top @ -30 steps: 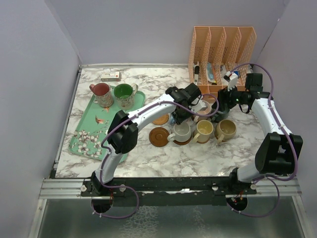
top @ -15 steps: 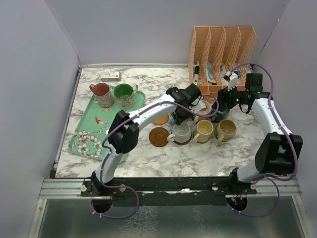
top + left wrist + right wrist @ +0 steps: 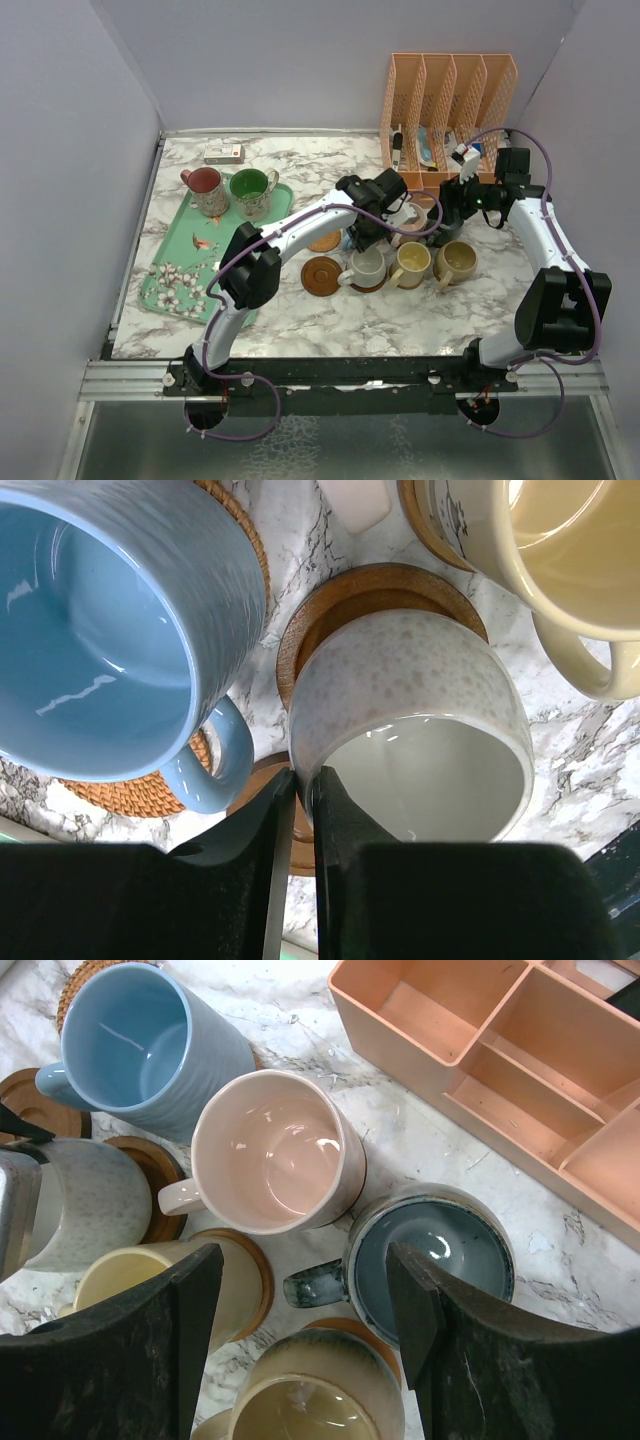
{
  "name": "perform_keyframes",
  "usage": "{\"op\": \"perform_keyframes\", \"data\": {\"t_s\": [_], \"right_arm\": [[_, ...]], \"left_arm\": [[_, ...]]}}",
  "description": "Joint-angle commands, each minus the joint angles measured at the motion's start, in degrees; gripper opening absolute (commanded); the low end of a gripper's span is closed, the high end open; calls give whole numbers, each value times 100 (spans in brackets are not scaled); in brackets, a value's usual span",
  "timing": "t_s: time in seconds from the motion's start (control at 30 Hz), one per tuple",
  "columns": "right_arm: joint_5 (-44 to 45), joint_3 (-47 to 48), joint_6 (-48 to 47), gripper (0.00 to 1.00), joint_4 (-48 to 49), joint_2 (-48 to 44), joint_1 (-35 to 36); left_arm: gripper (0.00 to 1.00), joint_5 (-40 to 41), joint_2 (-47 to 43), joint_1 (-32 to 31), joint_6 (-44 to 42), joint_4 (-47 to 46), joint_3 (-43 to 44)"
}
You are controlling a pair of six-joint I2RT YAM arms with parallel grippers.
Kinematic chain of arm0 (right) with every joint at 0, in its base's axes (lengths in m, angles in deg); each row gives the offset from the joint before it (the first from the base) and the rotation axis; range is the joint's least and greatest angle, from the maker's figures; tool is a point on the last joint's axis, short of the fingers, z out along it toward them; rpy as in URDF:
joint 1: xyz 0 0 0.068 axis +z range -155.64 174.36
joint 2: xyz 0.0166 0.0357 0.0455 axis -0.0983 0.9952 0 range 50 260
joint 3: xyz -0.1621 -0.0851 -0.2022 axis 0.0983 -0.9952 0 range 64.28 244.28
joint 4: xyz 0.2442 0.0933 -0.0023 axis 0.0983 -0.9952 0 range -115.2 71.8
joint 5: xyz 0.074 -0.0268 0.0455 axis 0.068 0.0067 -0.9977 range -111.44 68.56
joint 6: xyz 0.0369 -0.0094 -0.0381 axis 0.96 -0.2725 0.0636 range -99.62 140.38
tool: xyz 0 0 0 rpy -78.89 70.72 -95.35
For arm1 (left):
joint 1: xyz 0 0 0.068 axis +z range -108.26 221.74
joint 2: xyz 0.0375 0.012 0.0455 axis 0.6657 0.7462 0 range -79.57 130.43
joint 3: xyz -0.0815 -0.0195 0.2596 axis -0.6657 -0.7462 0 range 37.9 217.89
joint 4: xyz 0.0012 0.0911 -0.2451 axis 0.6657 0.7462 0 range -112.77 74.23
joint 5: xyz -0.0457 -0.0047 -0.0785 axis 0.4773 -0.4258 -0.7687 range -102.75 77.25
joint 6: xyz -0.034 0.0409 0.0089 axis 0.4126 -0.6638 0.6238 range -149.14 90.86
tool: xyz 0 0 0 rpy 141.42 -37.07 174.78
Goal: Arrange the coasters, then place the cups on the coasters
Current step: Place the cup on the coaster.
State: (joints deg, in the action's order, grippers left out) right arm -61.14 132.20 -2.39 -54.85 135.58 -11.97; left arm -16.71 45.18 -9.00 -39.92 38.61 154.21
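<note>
- Nothing visibly shifts since a second ago.
- Left pincer (image 3: pixel 302 785) pinches the speckled mug (image 3: pixel 420 680) by its rim, on a wooden coaster (image 3: pixel 370 580).
- Right pincer (image 3: pixel 305 1260) hangs spread above the dark blue-grey mug.

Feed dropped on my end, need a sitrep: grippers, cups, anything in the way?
Left gripper pinching speckled mug at rim, mug on its coaster. Right gripper open above dark blue-grey mug. Red mug, green mug on tray; no obstruction visible.

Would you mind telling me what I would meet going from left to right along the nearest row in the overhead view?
bare coaster → white mug → yellow mug → tan mug
</note>
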Motion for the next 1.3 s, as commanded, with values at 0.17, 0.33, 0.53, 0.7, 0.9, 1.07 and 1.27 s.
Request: {"op": "perform_keyframes", "data": {"t_s": [0.17, 0.33, 0.53, 0.7, 0.9, 1.07, 1.27], "right_arm": [[65, 0, -57, 67, -82, 27, 18], [77, -3, -53, 67, -84, 33, 18], [68, -3, -61, 67, -80, 38, 18], [60, -4, -55, 67, -80, 41, 18], [59, 4, -56, 67, -88, 29, 18], [26, 11, -63, 67, -95, 12, 18], [-11, 18, -70, 67, -97, 20, 18]], "left_arm": [[20, -150, -66, -24, 6, 5, 269], [24, -158, -91, -29, -6, 18, 277], [31, -191, -220, -32, -23, 30, 286], [40, -240, -430, -32, -50, 33, 288], [45, -336, -811, -32, -165, 32, 85], [47, -328, -1392, -32, -559, -253, -708], [47, -37, -2189, -33, -986, -1021, -2131]]}}
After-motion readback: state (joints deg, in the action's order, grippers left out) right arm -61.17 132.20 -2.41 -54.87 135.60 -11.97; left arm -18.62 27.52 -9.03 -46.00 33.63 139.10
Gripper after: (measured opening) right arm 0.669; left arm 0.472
